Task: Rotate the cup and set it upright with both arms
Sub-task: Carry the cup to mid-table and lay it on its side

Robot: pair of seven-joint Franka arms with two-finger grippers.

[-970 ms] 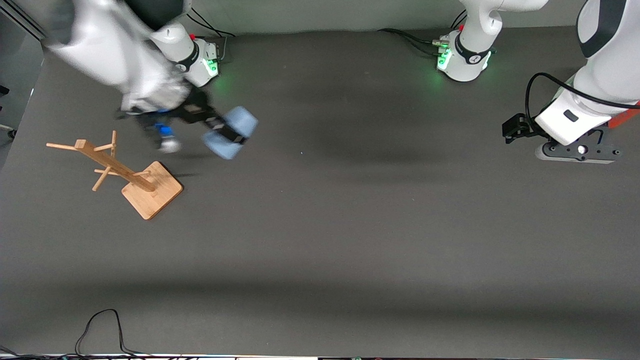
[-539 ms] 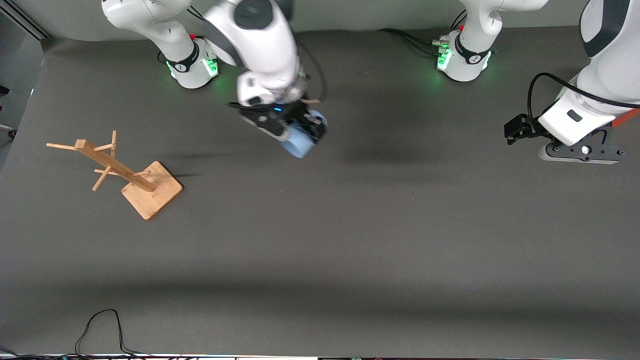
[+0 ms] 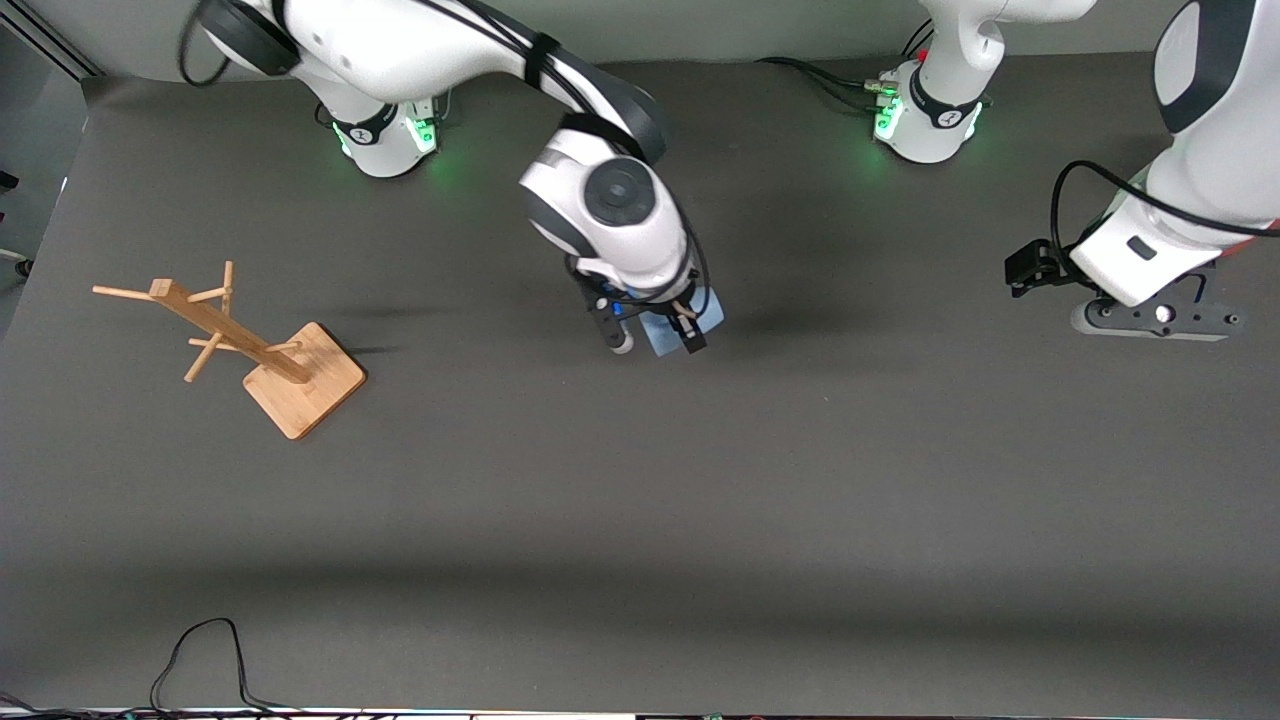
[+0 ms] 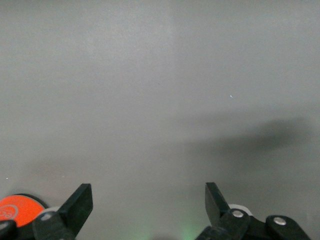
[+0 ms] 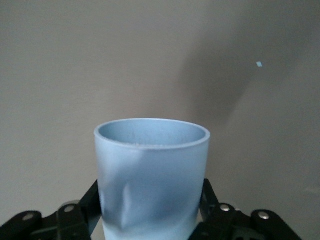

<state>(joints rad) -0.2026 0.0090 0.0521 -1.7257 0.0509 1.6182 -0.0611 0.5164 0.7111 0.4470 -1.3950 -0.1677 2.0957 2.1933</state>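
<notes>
Front view: right gripper (image 3: 655, 338) now over mid-table, clamped on cup (image 3: 668, 335); half a second back it hung closer to right arm's base, a second back above wooden rack (image 3: 238, 344) area; rack unmoved; left gripper (image 3: 1150, 315) over left arm's end of table, barely shifted, arm waiting.

Left wrist view: left gripper (image 4: 148, 206) spread wide, nothing between fingers; bare table (image 4: 160, 90) below.

Right wrist view: right gripper (image 5: 150, 207) fingers pressed on cup (image 5: 151, 172) sides; cup rim points away from wrist.
</notes>
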